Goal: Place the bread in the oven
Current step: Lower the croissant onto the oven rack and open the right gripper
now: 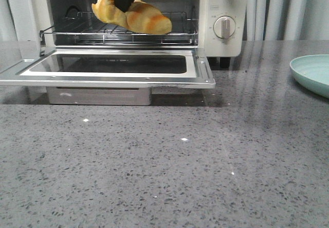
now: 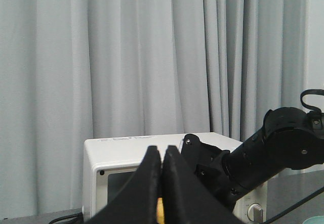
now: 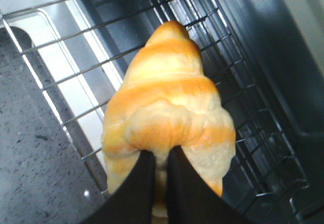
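Speckled grey countertop point(image 1: 164, 176) fronts the oven point(image 1: 226, 37), door point(image 1: 110, 66) down; right gripper point(image 3: 161, 158) pinches the bread point(image 1: 134, 14) above the rack point(image 1: 118, 32). Left gripper point(image 2: 162, 158) closed, empty.

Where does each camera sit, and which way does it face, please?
Front view: low over the table, facing forward into the open oven; the right gripper holds the bread at the rack.
Left wrist view: raised, facing the curtain and the oven's outside; the left gripper, jaws together, and the right arm show.
Right wrist view: looking down on bread and rack; its jaws pinch the bread.
Shared: front and right wrist views both show bread and rack.
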